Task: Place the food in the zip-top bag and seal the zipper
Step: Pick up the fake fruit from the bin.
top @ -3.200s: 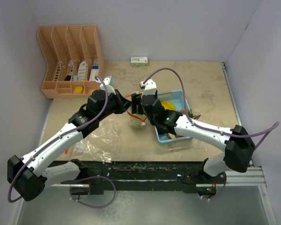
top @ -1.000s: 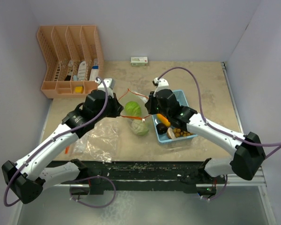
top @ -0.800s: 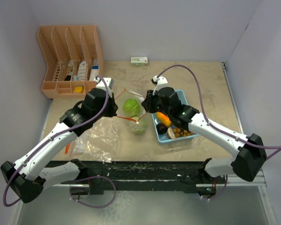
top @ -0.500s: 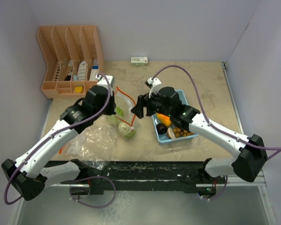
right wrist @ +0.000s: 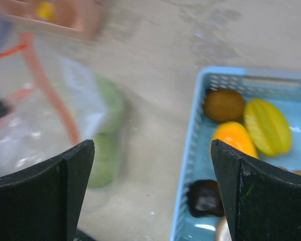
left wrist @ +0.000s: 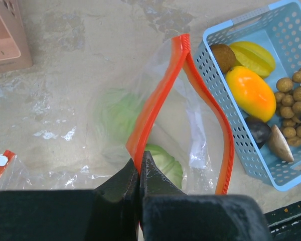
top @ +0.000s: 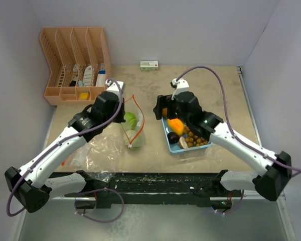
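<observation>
**Food.** It is split between two places. Two greens point(left wrist: 118, 113) lie inside the bag point(left wrist: 160, 90), left of centre in the top view. One shows pale through the clear film, and the other sits lower, next to the clamped edge. The remaining pieces are in the tray point(left wrist: 226, 103), just right of the bag:
- The brown fruit point(left wrist: 221, 56) and yellow fruit point(left wrist: 253, 57) are at the far end, touching.
- The orange fruit point(left wrist: 251, 93) is just below them.
- The dark lump point(left wrist: 258, 131) and beige slice point(left wrist: 280, 143) are side by side at the near end.
- The brown balls point(left wrist: 293, 105) are bunched along the right wall.

**Bag.** The orange-red zipper is unsealed. The mouth stands open in a narrow loop, with one side close to the tray's left wall.

**Left gripper** point(left wrist: 139, 165). The jaws are together, clamped on the zipper strip partway along the left side of the mouth.

**Right gripper** point(right wrist: 151, 145). The jaws are wide apart with nothing between them. It hangs at the tray's upper-left corner, over the strip of table point(top: 215, 90) between bag and tray. Its wrist view is blurred on the bag side.

**Surroundings.**
- A second bag point(top: 105, 148) lies flat on the table, lower left of the first.
- A rack point(top: 75, 60) stands at the upper left, against the back wall.
- A small box point(top: 149, 65) sits at top centre, well apart from the work.
</observation>
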You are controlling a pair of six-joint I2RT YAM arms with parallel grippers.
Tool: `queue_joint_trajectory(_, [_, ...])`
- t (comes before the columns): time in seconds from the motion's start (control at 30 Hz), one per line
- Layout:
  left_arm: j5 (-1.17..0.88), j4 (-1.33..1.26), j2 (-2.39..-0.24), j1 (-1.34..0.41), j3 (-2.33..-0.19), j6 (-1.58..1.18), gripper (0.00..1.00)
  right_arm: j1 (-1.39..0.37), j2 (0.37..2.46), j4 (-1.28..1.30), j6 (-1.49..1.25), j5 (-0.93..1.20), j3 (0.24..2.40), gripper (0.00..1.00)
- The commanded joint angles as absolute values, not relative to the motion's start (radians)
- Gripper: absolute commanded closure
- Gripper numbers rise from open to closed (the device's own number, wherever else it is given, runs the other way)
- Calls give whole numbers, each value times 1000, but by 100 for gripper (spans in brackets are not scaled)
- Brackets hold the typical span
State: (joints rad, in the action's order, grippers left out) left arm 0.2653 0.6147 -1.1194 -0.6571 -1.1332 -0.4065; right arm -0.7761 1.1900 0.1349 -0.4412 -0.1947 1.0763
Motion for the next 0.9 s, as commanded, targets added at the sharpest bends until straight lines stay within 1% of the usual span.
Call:
queue_joint_trajectory(0.0, [247,541,-1088,-658,-1127,-383,100,-732,1340,331,-487,-430,1139,0])
queue_joint_trajectory(0.13, [240,537,-1075,-658,-1122,-376,100,-673,1415,336,-499,-423,1129,0])
queue_joint_trajectory(0.3, [230,534,-1064,-658,-1116,-377,100,-582,1498,323,-485,-349,1104,1])
queue_joint_trajectory(0.53, [215,525,-1063,-658,-1109,-382,100,-578,1621,290,-452,-247,1107,0])
queue_joint_trajectory(0.87, [221,533,-1059,-658,-1111,-379,100,-577,1695,294,-452,-260,1113,1])
